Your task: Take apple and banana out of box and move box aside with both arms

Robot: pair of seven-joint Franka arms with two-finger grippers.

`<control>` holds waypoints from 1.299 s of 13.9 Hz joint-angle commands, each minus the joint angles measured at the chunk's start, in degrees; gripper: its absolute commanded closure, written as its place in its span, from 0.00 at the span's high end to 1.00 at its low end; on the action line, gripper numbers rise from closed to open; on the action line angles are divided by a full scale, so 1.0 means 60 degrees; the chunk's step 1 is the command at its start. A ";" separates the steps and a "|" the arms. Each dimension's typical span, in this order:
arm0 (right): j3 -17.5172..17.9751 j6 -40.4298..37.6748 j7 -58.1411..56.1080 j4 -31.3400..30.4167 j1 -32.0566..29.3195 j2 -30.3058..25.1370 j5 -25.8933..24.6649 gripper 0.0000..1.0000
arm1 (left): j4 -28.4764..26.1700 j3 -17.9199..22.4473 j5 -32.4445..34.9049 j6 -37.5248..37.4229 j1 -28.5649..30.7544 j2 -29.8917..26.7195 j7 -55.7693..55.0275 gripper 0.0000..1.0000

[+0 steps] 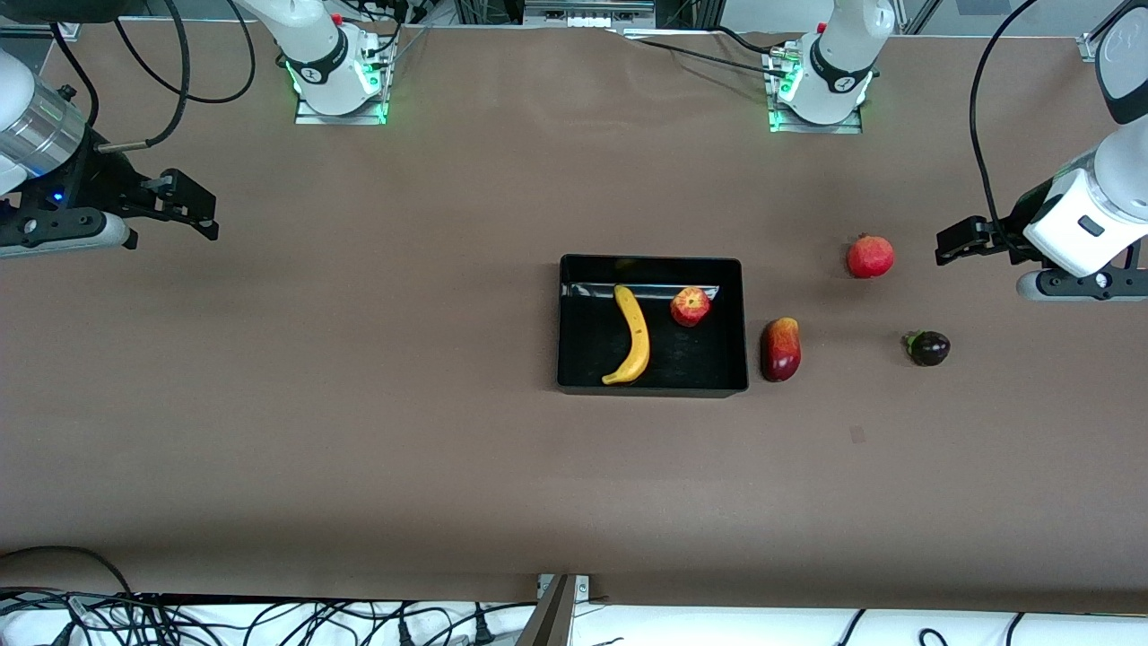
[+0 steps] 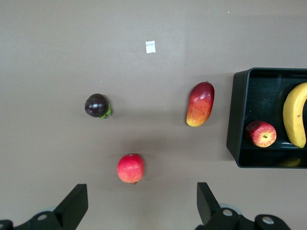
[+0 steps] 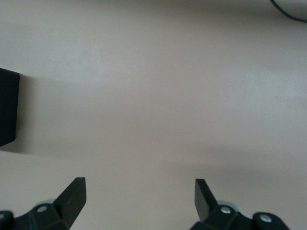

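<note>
Fruits sit in the black box (image 1: 652, 386) at mid-table: the banana (image 1: 631, 334) toward the right arm's end and the small apple (image 1: 691, 306) beside it, near the wall closest to the robots' bases. Just beside the box, toward the left arm's end, lies a red-yellow mango (image 1: 780, 349), with a red pomegranate (image 1: 870, 257) and a dark mangosteen (image 1: 928, 348) farther along. The right arm waits while the left moves: the left gripper (image 1: 955, 240) hangs over the table's left-arm end near the pomegranate, the right gripper (image 1: 190, 208) over bare table at its own end, each spread wide and empty.

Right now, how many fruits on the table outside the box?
3: mango beside the box; pomegranate and dark mangosteen toward the left arm's end. None seem hidden.
</note>
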 commanded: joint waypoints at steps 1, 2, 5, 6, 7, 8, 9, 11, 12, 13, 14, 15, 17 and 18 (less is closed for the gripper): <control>0.0000 0.0039 0.0020 0.0002 -0.0040 -0.0030 0.0173 1.00 | 0.0198 -0.0495 0.0010 -0.0553 -0.0031 0.0295 -0.0029 1.00; 0.0000 0.0039 0.0005 0.0017 -0.0040 -0.0030 0.0173 1.00 | 0.0213 -0.0875 0.0010 -0.0830 -0.0016 0.0514 -0.0043 1.00; 0.0000 0.0010 0.0005 0.0017 -0.0040 -0.0030 0.0173 1.00 | 0.0301 -0.1828 -0.0004 -0.0048 -0.0031 0.1320 -0.0800 1.00; 0.0000 -0.0005 0.0005 0.0002 -0.0040 -0.0030 0.0173 1.00 | 0.0286 -0.2063 0.0010 0.0422 -0.0031 0.1583 -0.1298 1.00; 0.0000 -0.0005 0.0020 0.0002 -0.0040 -0.0030 0.0173 1.00 | 0.0286 -0.2312 0.0010 0.0833 -0.0046 0.1847 -0.1854 1.00; -0.0015 -0.0020 0.0020 0.0017 -0.0040 -0.0030 0.0173 1.00 | 0.0286 -0.2474 0.0054 0.1373 -0.0191 0.2096 -0.2527 1.00; -0.0015 -0.0034 0.0005 0.0002 -0.0040 -0.0030 0.0173 1.00 | 0.0286 -0.2476 0.0127 0.1770 -0.0468 0.2359 -0.3171 1.00; -0.0015 -0.0034 0.0005 0.0002 -0.0054 -0.0030 0.0173 1.00 | 0.0242 -0.2447 0.0157 0.2459 -0.0836 0.2901 -0.3718 1.00; -0.0015 -0.0034 0.0005 0.0017 -0.0054 -0.0030 0.0173 1.00 | 0.0199 -0.2461 0.0157 0.2608 -0.0851 0.3006 -0.3749 1.00; -0.0015 -0.0020 0.0020 0.0017 -0.0054 -0.0030 0.0173 1.00 | 0.0155 -0.2476 0.0157 0.2682 -0.0909 0.3021 -0.3764 1.00; -0.0015 -0.0034 0.0020 0.0002 -0.0040 -0.0030 0.0173 1.00 | 0.0096 -0.2476 0.0157 0.2682 -0.1055 0.3065 -0.3778 1.00; -0.0015 -0.0005 0.0020 0.0017 -0.0040 -0.0030 0.0173 1.00 | -0.0006 -0.2461 0.0157 0.2697 -0.1216 0.3138 -0.3808 1.00; 0.0000 0.0024 0.0020 0.0017 -0.0040 -0.0030 0.0173 1.00 | -0.0342 -0.2447 0.0244 0.2813 -0.1670 0.3401 -0.3925 1.00; 0.0000 -0.0005 0.0020 0.0017 -0.0040 -0.0030 0.0173 1.00 | -0.0518 -0.2475 0.0491 0.2974 -0.1759 0.3504 -0.3954 1.00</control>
